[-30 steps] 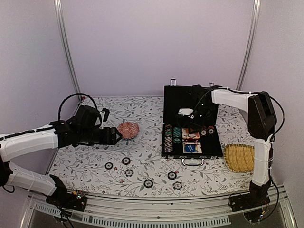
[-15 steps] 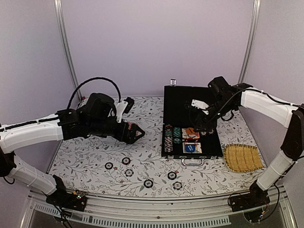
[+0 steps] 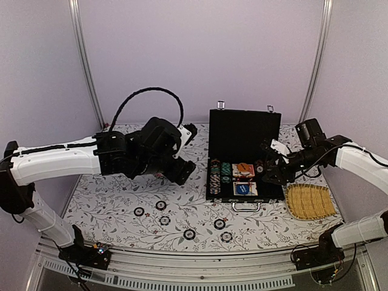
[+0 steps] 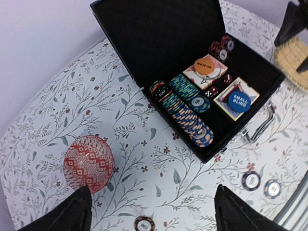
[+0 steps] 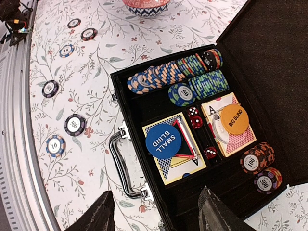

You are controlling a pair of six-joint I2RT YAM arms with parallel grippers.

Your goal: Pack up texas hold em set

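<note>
Ahead of your left gripper [image 4: 153,192], released and empty, open black briefcase [image 4: 154,38], loose poker chips [image 4: 251,180] to its left and in front of it, your right gripper [image 5: 156,192], also released, silver handle [image 5: 120,163] just ahead.

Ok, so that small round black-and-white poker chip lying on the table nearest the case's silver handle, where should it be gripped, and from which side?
Take the small round black-and-white poker chip by its rim, pinching opposite edges, and come straight down from above. It lies flat on the floral tablecloth, so only its thin edge offers a hold. The bare cloth around it probably leaves room on both sides.
</note>
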